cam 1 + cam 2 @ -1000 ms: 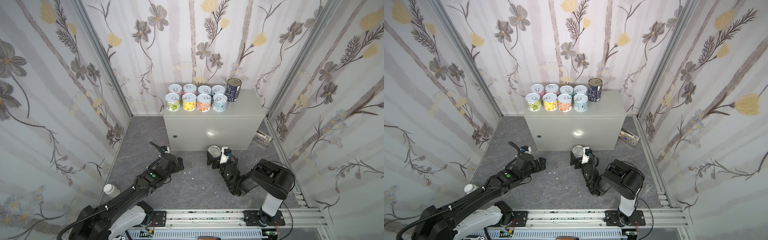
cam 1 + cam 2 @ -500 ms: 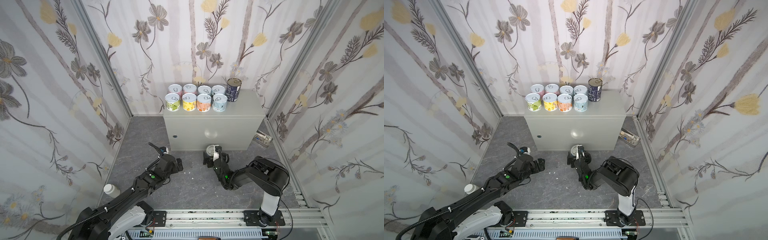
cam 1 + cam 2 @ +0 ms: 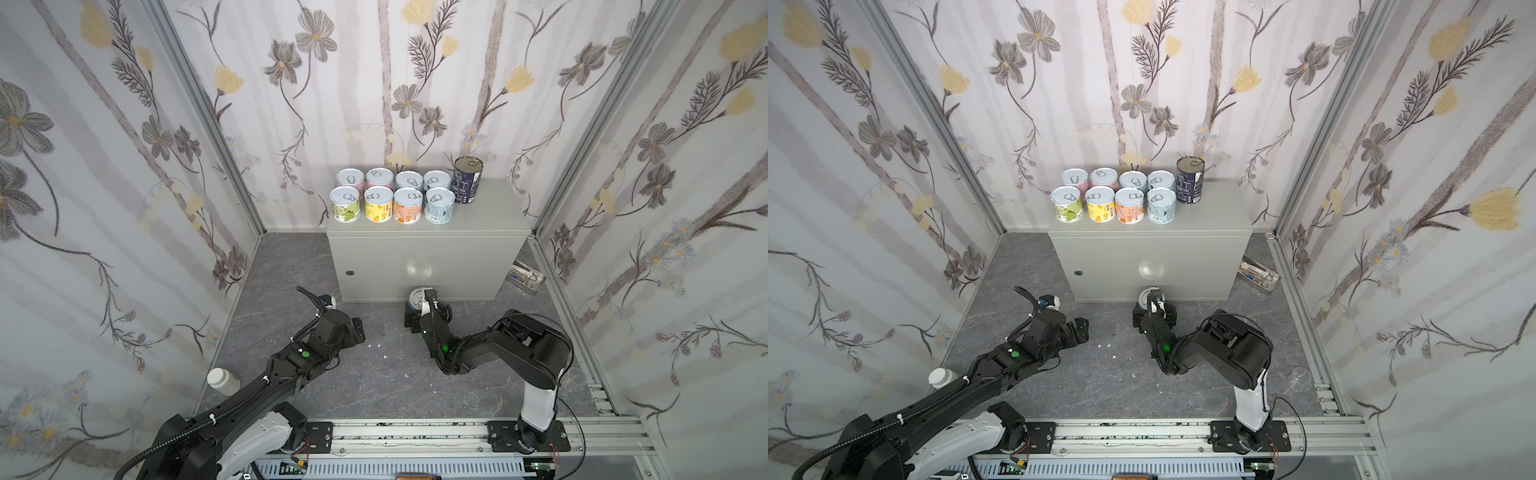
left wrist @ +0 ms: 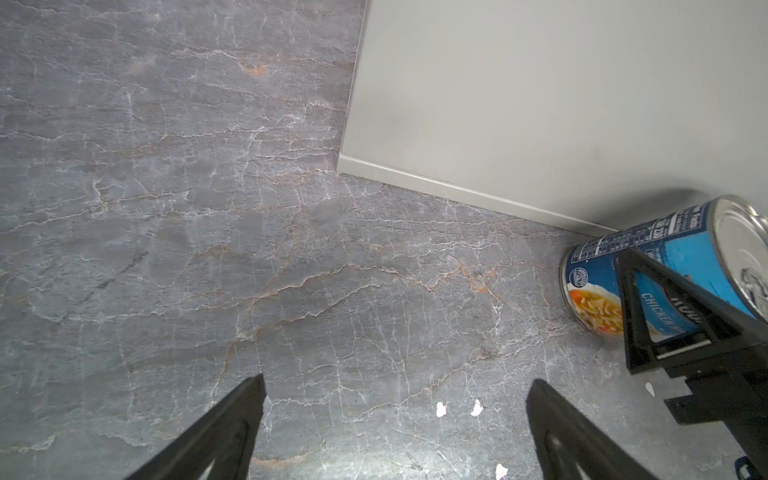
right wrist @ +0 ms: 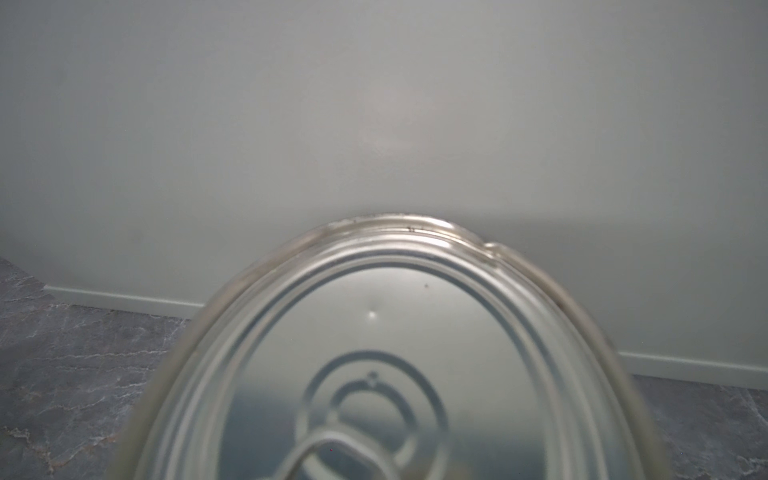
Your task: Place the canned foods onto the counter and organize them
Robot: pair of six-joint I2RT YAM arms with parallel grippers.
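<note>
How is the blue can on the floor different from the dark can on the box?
The blue can is down on the floor; the dark can is up on the box. The blue can's label is bright with soup pictured; the dark can's is navy. The right pincer is at the blue can, none near the dark can. Both have metal lids.

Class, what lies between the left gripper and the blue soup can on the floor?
Bare floor with a few white specks; the left wrist view shows it.
</note>
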